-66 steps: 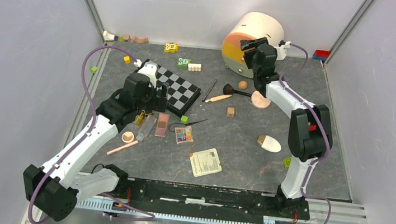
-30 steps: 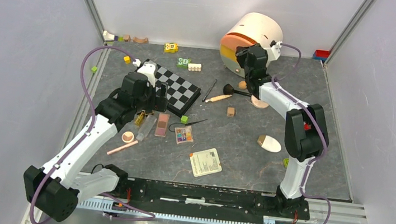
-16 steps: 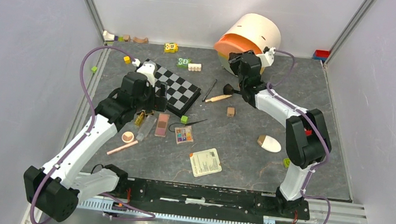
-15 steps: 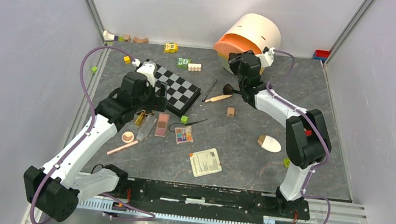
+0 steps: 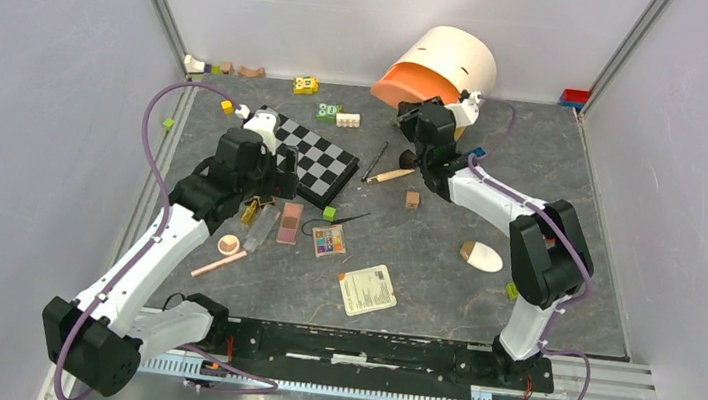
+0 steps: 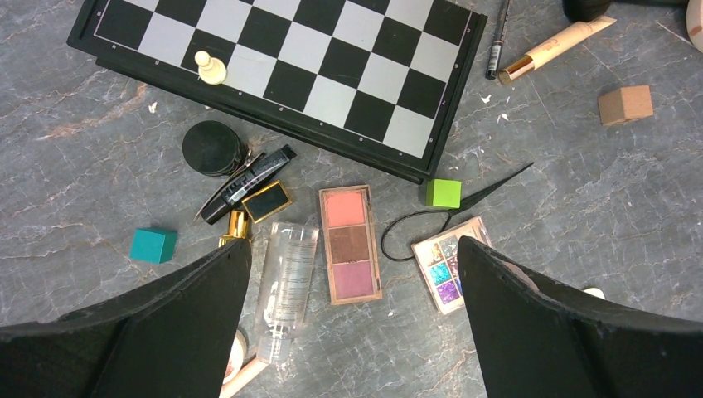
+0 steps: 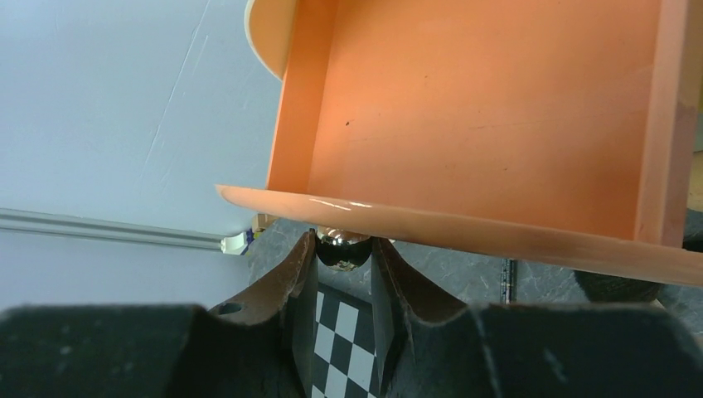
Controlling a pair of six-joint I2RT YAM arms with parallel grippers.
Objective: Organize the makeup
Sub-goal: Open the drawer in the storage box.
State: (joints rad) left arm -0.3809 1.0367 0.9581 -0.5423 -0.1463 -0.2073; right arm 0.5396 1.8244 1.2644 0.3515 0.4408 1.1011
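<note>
The right end effector (image 7: 344,255) is pinching a small metal knob (image 7: 341,243) under the front rim of an orange drawer (image 7: 497,108). The drawer stands out of a round cream container (image 5: 459,56), which sits tilted at the back of the dark marbled surface (image 5: 422,278).

The left end effector (image 6: 352,243) hangs with its fingers spread wide and empty above a cluster of makeup near the black-and-white chessboard (image 5: 316,161). In that cluster:

- A pink eyeshadow palette (image 6: 350,243) lies flat.
- A clear tube (image 6: 288,282) lies just beside the pink palette on one side.
- A multicolour palette (image 6: 448,265) lies near it on the other side.
- A round black jar (image 6: 213,148), a black mascara tube (image 6: 249,181) and a small gold-edged black case (image 6: 266,201) lie close to the board's edge.
- A round peach compact (image 5: 228,243) and a pink pencil (image 5: 219,263) lie on the near side of the cluster.

A beige tube with a gold end and a thin black pencil (image 5: 374,161) lie between the chessboard and the right arm. A white egg-shaped sponge (image 5: 481,256) rests well apart, on the right. A green cube (image 6: 443,193) touches the board's corner. A printed card (image 5: 367,289) lies toward the near edge.
</note>
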